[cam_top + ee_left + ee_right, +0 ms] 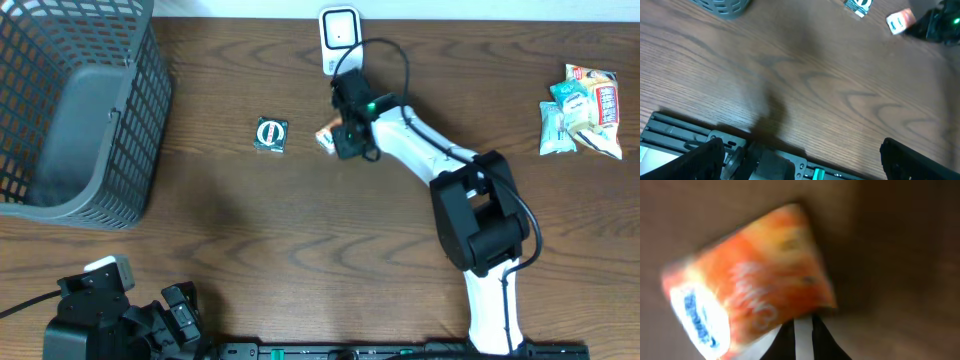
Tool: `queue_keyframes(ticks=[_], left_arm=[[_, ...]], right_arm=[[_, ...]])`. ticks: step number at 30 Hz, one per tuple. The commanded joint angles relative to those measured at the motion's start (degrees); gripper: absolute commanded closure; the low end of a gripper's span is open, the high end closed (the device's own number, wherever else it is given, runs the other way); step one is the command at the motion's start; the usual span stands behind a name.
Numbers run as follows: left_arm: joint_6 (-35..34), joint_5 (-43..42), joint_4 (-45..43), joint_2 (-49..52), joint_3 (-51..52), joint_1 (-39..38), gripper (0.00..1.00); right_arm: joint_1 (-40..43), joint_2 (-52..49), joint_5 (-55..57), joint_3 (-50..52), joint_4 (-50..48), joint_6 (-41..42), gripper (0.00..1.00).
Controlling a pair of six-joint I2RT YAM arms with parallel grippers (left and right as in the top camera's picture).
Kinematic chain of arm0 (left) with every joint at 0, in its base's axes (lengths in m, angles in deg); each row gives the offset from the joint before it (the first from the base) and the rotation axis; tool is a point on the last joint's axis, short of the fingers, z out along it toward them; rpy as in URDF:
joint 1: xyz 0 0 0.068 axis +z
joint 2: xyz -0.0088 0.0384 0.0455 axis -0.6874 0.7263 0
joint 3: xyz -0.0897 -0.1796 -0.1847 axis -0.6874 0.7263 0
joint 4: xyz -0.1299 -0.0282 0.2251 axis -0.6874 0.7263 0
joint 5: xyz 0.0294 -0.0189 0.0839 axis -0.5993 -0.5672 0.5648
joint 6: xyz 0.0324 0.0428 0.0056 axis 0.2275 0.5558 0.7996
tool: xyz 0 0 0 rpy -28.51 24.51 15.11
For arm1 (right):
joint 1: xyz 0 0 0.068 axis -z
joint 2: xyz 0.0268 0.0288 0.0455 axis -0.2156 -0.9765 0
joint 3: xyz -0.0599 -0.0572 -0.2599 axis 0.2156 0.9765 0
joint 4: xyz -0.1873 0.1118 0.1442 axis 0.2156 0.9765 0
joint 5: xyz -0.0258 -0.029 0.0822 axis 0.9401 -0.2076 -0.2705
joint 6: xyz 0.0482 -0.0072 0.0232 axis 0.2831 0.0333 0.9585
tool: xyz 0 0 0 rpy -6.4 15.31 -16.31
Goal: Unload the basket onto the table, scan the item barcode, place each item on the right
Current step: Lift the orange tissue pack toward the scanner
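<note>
- Closest in: left hand (802,146), fingers wide apart, holding nothing.
- Next: brown wooden tabletop (250,230).
- Farther out: small green packet (270,134), lying flat.
- Near it, to the right: orange packet (326,138), lying by the right hand (345,140), fingers nearly shut beside it.
- Farthest back: white scanner (339,38), near the orange packet, not touching.
- Off to the sides: grey basket (140,130), snack bags (583,110).

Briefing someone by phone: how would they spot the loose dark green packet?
From the grey basket at the left, look right toward the right gripper. The dark green packet lies flat between them. Unlike the orange packet by the right gripper, it bears a round white emblem.
</note>
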Motion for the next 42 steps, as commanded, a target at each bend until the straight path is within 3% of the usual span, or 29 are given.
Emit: queue_keyframes(ticks=[1,4,12,15,23,42], left_arm=[[-0.52,0.52,-0.02,0.02,-0.17,0.17,0.02],[-0.52,0.52,-0.02,0.02,-0.17,0.17,0.02],[-0.52,0.52,-0.02,0.02,-0.17,0.17,0.02],[-0.52,0.52,-0.02,0.02,-0.17,0.17,0.02],[-0.52,0.52,-0.02,0.02,-0.17,0.17,0.02],[-0.52,0.52,-0.02,0.02,-0.17,0.17,0.02]], right_arm=[[2.03,0.22,-0.48,-0.04,-4.81,2.03,0.91],[3.15,0.22,-5.09,-1.22,-7.72,2.12,0.87],[3.78,0.24,-15.58,-6.08,-3.21,2.32,0.71],[3.74,0.22,-20.87,-5.97,-2.69,3.39,0.53],[3.52,0.2,-12.09,-4.96,-0.59,21.99,0.52],[-0.15,-3.26,-5.68,-3.76,-3.13,25.27,0.45]])
